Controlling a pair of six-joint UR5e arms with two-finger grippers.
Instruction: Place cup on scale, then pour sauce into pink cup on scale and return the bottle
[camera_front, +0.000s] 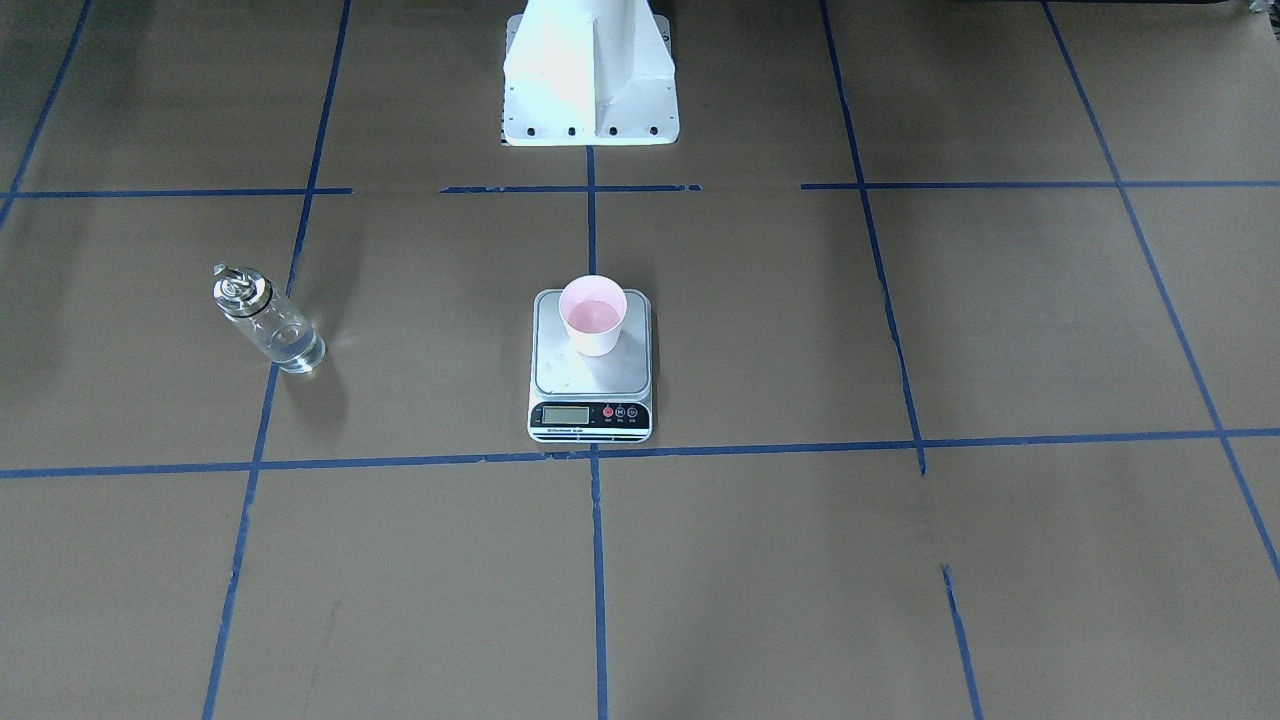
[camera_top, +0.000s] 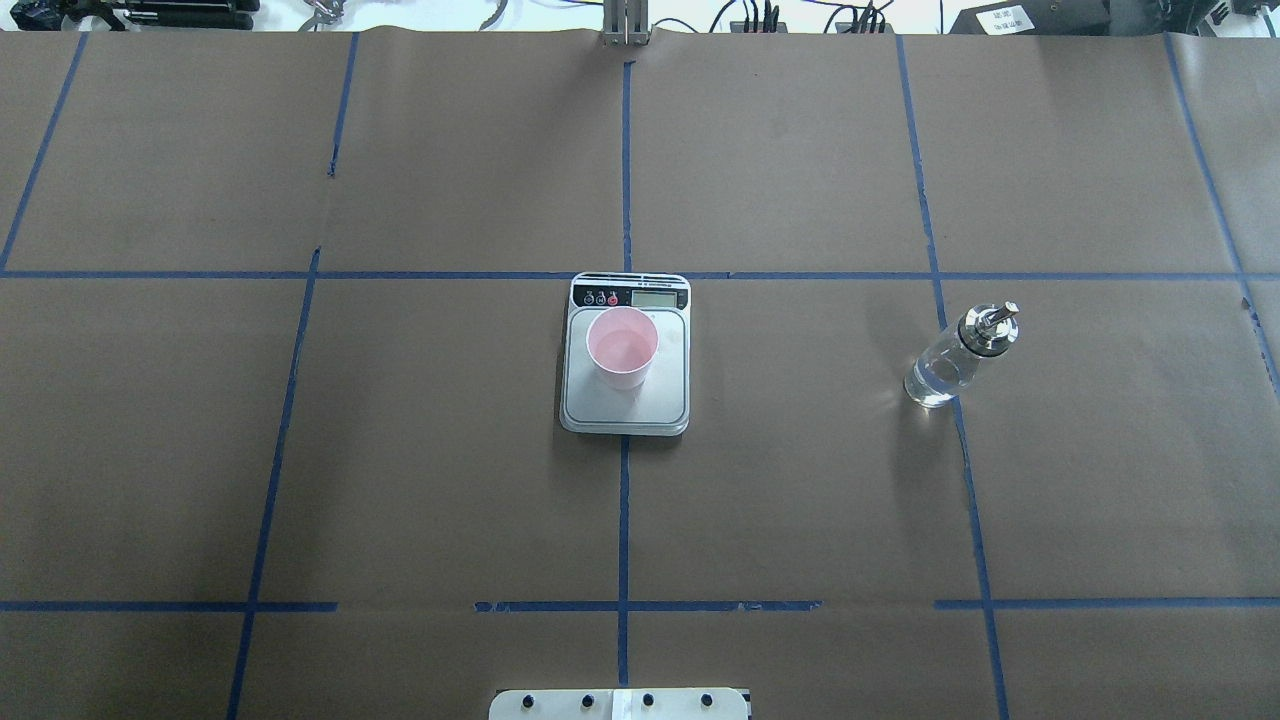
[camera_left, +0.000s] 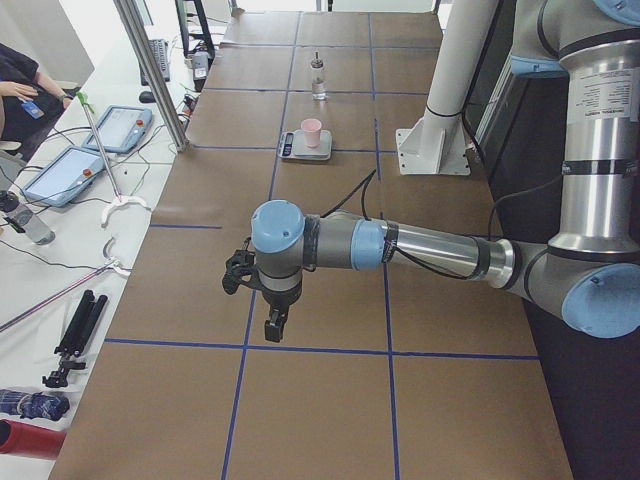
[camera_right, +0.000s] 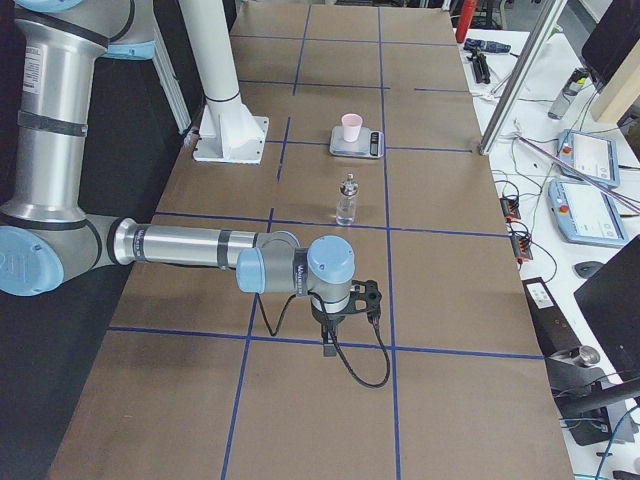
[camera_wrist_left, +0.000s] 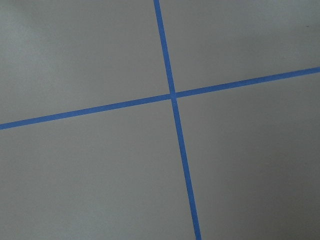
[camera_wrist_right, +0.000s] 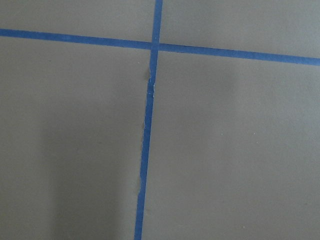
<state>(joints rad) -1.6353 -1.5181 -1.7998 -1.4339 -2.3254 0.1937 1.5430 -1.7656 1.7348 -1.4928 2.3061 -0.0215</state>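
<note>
The pink cup (camera_front: 592, 315) stands upright on the far part of the scale (camera_front: 590, 385), in the table's middle; it also shows in the overhead view (camera_top: 621, 347) on the scale (camera_top: 625, 408). The glass bottle (camera_front: 268, 322) with a metal spout stands upright on the table on my right side (camera_top: 955, 360), some clear sauce (camera_top: 932, 384) in its base. My left gripper (camera_left: 272, 325) and right gripper (camera_right: 328, 345) hang over the table's far ends, well away from these things. They show only in the side views; I cannot tell whether they are open or shut.
Brown paper with a grid of blue tape (camera_top: 624, 500) covers the table. The robot's white base (camera_front: 590, 80) stands at the table's edge behind the scale. Both wrist views show only paper and tape crossings (camera_wrist_left: 172, 95). Tablets and cables (camera_left: 90, 150) lie on a side bench.
</note>
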